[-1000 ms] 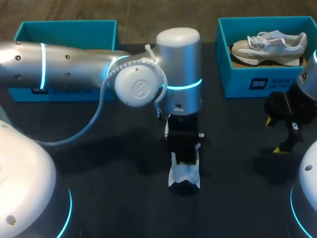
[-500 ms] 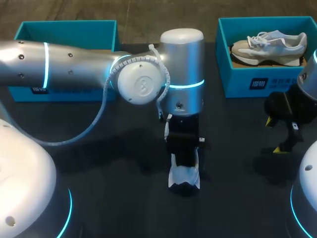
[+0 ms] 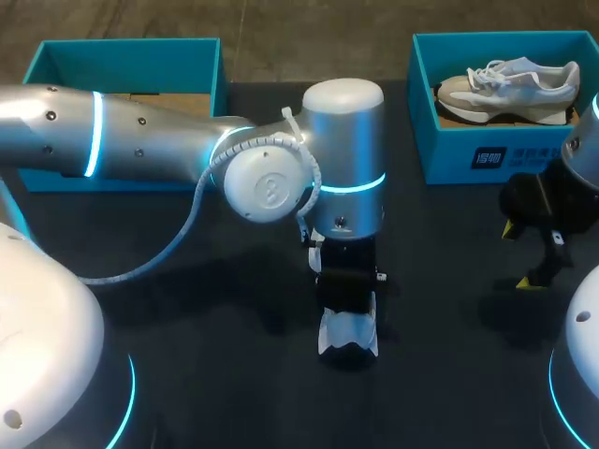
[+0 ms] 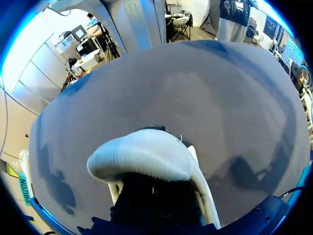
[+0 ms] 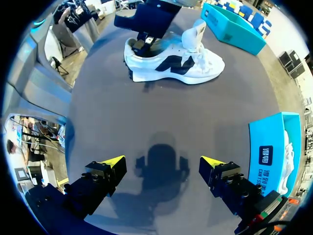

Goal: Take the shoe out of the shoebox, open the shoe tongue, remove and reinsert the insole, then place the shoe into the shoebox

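Shoe (image 3: 348,335), white with a dark mark on its side, is standing on its sole in the middle of the dark table (image 3: 215,374), outside both boxes. We are reaching in from our left with the left arm, and the left gripper (image 3: 346,297) is pointing straight down at the shoe's heel end. In the right wrist view it is touching the shoe's opening and is shut, but we cannot tell whether it is grasping anything. Our right gripper (image 5: 163,161) is hovering over bare table on our right side, well apart from the shoe. It is released and holding nothing, its yellow tips spread wide. A teal shoebox (image 3: 126,56) is sitting at the far left behind our left arm, and a second teal shoebox (image 3: 487,154) at the far right is holding another pale sneaker (image 3: 510,79).
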